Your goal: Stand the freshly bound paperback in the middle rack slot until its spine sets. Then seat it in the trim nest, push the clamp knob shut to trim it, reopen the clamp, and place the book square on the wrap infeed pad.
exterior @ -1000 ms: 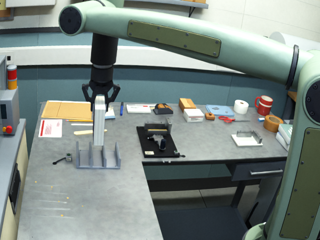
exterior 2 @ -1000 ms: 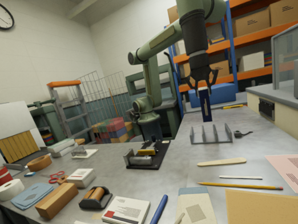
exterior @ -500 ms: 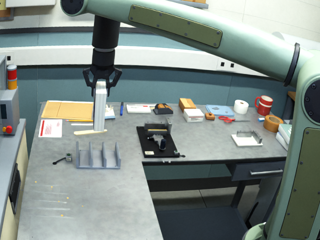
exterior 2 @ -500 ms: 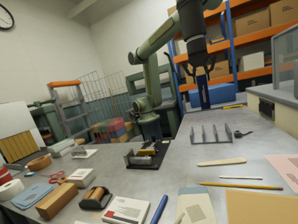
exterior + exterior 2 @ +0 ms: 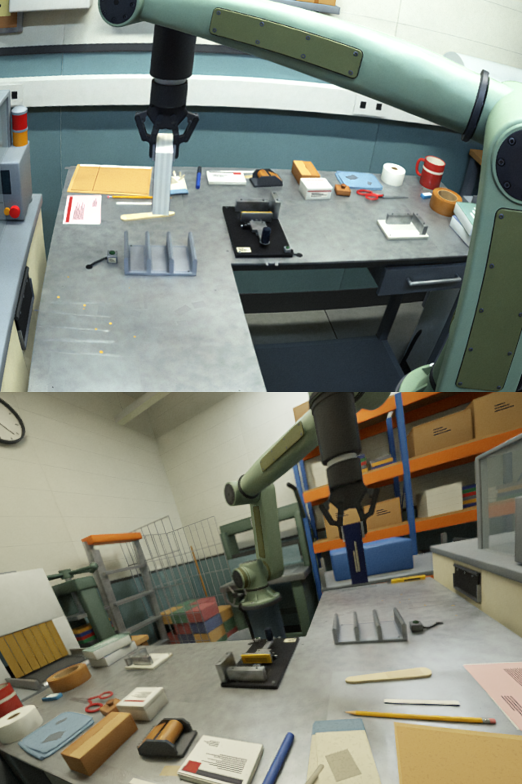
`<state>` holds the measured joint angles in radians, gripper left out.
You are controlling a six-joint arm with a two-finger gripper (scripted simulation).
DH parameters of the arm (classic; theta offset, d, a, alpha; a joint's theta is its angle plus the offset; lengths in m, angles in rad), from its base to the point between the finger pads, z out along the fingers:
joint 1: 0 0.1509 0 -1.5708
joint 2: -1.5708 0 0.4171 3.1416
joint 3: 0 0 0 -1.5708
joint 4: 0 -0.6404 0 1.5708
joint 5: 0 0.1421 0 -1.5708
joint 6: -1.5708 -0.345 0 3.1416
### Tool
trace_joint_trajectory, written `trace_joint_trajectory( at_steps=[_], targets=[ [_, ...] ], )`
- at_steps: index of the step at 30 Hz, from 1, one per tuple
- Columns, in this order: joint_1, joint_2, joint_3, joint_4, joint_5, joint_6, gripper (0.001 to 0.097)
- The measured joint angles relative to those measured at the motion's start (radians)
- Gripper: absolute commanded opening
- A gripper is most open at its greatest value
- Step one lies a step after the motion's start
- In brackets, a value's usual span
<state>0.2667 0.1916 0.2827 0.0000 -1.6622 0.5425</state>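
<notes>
The paperback (image 5: pixel 163 174) (image 5: pixel 356 553) hangs upright, gripped at its top edge by my closed gripper (image 5: pixel 165 142) (image 5: pixel 354 523), well above the bench. It shows a pale face to the side camera and a dark blue cover to the second side camera. The grey rack (image 5: pixel 160 254) (image 5: pixel 369 626) with three slots stands empty below and nearer the bench's front. The trim nest (image 5: pixel 257 209) (image 5: pixel 248 666) sits on a black base to the right, its dark clamp knob (image 5: pixel 265 235) toward the front. The white wrap infeed pad (image 5: pixel 402 225) (image 5: pixel 143 658) lies far right.
A tan cutting mat (image 5: pixel 110 179) lies at the back left, with a wooden folder stick (image 5: pixel 146 215) (image 5: pixel 388 675), a pencil (image 5: pixel 129 196) and a red-printed sheet (image 5: pixel 82 209) near it. A small sensor box (image 5: pixel 111 256) sits left of the rack. Boxes, scissors, tape and a mug crowd the back right.
</notes>
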Motion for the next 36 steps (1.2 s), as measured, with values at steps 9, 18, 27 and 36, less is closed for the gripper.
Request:
trace_joint_trajectory(
  at_steps=[9, 18, 27, 36],
  targets=[
    [0.000, 0.000, 0.000, 0.000, 0.000, -0.125, 0.0080],
    [0.000, 0.000, 0.000, 0.000, 0.000, -0.338, 0.0080],
    [0.000, 0.000, 0.000, 0.000, 0.000, -0.615, 0.0080],
    [0.000, 0.000, 0.000, 0.000, 0.000, -0.913, 0.0080]
  ],
)
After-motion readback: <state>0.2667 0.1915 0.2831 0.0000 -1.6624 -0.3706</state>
